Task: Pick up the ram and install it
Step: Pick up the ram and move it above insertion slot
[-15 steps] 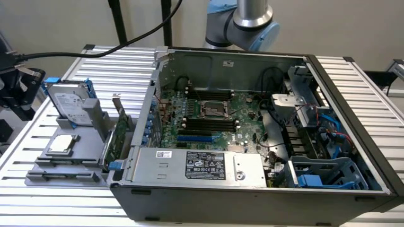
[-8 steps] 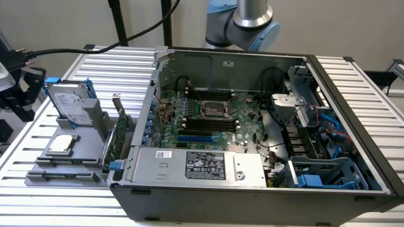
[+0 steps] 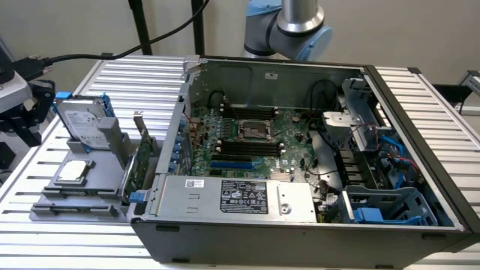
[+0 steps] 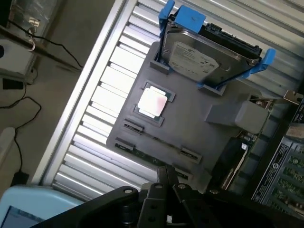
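Note:
The ram (image 4: 146, 155) shows as a thin green strip standing on edge between two clips at the edge of the grey holder tray (image 4: 190, 123). In the wrist view my gripper (image 4: 164, 175) hangs above the tray, just beside the ram and apart from it. Its black fingers (image 4: 161, 176) are pressed together with nothing between them. The arm (image 3: 298, 25) rises behind the open computer case (image 3: 300, 230). Black ram slots (image 3: 248, 147) lie on the motherboard inside the case.
The tray (image 3: 75, 191) sits on the slatted table at the exterior view's left of the case. It also carries a hard drive (image 3: 84, 125) (image 4: 204, 57), a processor chip (image 3: 73, 170) (image 4: 153, 102) and an upright green expansion card (image 3: 139, 160). Cables and a power supply (image 3: 232, 197) crowd the case.

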Available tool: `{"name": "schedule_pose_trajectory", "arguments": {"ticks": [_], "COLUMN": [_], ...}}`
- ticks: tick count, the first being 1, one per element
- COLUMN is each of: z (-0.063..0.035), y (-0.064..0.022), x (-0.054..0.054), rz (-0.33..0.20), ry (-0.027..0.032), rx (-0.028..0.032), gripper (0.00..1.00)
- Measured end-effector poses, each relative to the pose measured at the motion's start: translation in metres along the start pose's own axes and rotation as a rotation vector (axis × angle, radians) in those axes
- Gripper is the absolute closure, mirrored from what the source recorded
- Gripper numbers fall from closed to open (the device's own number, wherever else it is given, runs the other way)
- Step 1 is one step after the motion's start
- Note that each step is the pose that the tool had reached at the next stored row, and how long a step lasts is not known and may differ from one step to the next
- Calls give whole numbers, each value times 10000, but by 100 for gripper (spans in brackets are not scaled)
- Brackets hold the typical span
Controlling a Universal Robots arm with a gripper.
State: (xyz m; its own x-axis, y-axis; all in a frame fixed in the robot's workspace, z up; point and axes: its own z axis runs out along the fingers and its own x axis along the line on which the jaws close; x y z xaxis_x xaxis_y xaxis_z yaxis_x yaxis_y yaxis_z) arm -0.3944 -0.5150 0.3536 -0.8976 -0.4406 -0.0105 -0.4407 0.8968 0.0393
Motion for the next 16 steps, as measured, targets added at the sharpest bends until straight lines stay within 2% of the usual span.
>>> {"name": "schedule_pose_trajectory", "arguments": {"ticks": [16], "z": [78], "y": [-3], "x": [1], "rz": [-2913], "ry": [113], "rx": [-31], "gripper": [89]}}
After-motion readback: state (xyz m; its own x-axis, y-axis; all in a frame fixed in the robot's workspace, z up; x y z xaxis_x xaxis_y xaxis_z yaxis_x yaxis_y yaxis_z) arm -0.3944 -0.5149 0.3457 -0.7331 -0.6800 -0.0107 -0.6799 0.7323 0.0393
